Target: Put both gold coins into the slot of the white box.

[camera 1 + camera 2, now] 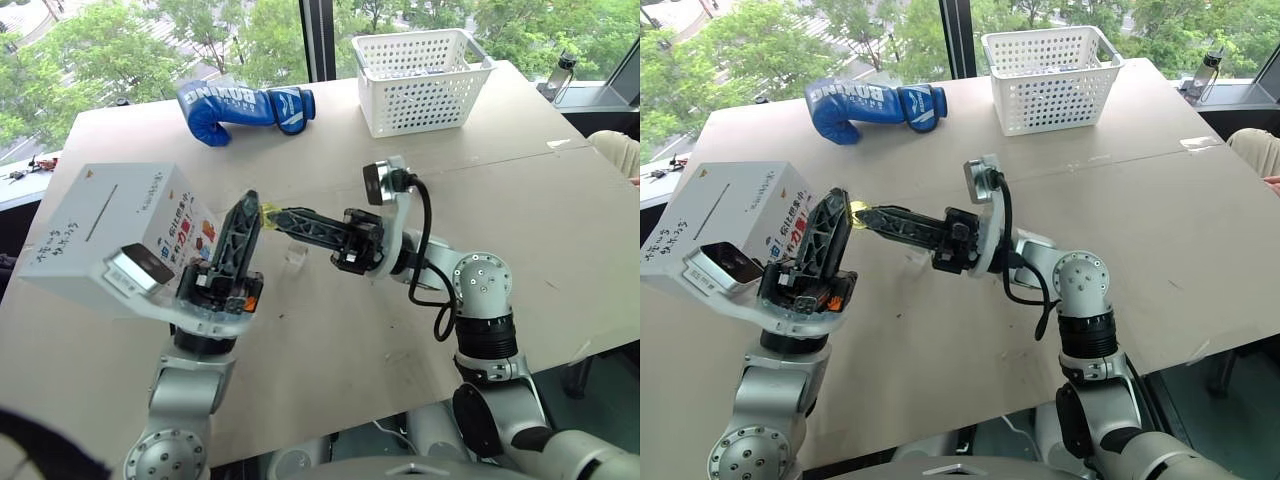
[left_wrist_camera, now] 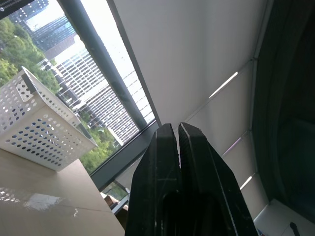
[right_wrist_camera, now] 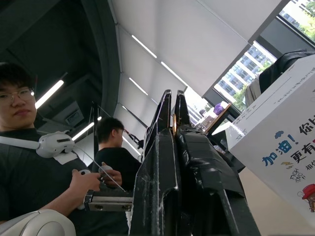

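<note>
Pale beige counter (image 1: pixel 560 230), seamed across its width, set against tall windows (image 1: pixel 250 35) with a dark mullion (image 1: pixel 318 40). Green treetops (image 1: pixel 100 50) outside in daylight; high-rise blocks (image 2: pixel 93 93) beyond. White ceiling (image 2: pixel 197 49) with strip lights (image 3: pixel 147 46). Two people (image 3: pixel 29 162) stand in the room, one holding a controller.

Gold coin (image 1: pixel 857 211) at the meeting fingertips: only a yellow glint, which gripper pinches it unclear. Second coin unlocated. White box (image 1: pixel 110 215) partly behind left gripper (image 1: pixel 252 203). Basket (image 2: pixel 34 125) wholly in view.
</note>
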Controlling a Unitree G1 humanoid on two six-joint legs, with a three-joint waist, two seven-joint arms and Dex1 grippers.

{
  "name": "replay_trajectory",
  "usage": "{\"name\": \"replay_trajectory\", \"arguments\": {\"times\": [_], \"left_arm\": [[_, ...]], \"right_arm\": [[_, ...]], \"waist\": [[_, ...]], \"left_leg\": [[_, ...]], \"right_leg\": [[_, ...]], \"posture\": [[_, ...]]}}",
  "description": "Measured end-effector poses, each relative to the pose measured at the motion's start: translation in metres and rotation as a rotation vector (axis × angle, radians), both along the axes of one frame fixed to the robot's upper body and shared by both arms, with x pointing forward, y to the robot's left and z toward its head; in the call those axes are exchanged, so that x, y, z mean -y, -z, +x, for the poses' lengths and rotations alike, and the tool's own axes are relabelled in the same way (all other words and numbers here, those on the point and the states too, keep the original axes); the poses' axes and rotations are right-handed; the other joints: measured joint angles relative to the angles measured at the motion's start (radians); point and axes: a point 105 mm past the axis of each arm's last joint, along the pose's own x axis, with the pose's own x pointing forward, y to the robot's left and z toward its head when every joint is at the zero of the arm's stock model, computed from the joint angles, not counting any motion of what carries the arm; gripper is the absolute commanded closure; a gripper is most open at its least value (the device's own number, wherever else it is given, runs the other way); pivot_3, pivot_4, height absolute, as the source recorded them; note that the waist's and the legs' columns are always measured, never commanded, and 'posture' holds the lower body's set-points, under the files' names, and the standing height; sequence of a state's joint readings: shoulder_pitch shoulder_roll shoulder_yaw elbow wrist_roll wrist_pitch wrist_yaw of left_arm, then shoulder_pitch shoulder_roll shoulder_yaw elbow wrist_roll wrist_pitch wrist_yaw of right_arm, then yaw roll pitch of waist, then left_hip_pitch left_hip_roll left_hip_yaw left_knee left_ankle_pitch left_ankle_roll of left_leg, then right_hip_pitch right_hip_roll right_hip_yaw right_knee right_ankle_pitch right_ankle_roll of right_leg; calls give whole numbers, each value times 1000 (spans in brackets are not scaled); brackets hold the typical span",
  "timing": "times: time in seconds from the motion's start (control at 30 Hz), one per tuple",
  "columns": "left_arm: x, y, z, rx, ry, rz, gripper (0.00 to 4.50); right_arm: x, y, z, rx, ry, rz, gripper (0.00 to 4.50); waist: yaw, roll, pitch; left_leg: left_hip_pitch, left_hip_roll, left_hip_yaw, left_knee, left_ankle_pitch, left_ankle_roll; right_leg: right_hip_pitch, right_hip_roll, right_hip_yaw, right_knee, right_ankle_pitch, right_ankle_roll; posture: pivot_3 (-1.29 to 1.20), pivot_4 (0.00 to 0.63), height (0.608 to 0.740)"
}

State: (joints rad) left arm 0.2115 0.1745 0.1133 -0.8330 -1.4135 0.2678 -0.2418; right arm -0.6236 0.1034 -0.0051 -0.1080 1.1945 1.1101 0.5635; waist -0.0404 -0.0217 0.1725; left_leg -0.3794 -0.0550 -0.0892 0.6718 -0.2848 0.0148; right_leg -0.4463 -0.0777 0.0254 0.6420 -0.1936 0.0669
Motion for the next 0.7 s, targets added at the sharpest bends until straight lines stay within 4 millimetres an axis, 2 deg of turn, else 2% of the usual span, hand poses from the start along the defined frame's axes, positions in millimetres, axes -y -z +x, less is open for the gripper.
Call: {"name": "replay_trajectory", "arguments": {"times": [0.43,0.53,0.57,0.67,0.7], "left_arm": [[0,4,0,-25,3,23,4356],[0,5,0,-27,3,25,4500],[0,5,0,-29,2,25,4500],[-1,5,1,-34,-8,26,4500],[-3,4,1,-32,-17,24,4500]], "right_arm": [[0,1,1,-4,6,-8,4500],[0,0,1,-4,6,-5,3644],[0,0,0,-5,3,0,3189],[1,-1,-1,-6,-7,10,2226],[1,-1,-1,-6,-7,10,2226]], "waist": [[0,0,0],[0,0,0],[0,0,0],[0,0,0],[0,0,0]], "left_leg": [[0,0,0,0,0,1],[0,0,0,0,-1,1],[0,0,0,0,-1,1],[0,0,0,0,-2,3],[0,0,0,0,-1,3]], "right_leg": [[0,0,0,0,0,0],[0,0,0,0,0,0],[0,0,0,0,0,0],[0,0,0,0,0,0],[0,0,0,0,0,0]], "posture": [[0,150,721],[0,150,721],[0,150,721],[0,150,721],[0,150,721]]}}
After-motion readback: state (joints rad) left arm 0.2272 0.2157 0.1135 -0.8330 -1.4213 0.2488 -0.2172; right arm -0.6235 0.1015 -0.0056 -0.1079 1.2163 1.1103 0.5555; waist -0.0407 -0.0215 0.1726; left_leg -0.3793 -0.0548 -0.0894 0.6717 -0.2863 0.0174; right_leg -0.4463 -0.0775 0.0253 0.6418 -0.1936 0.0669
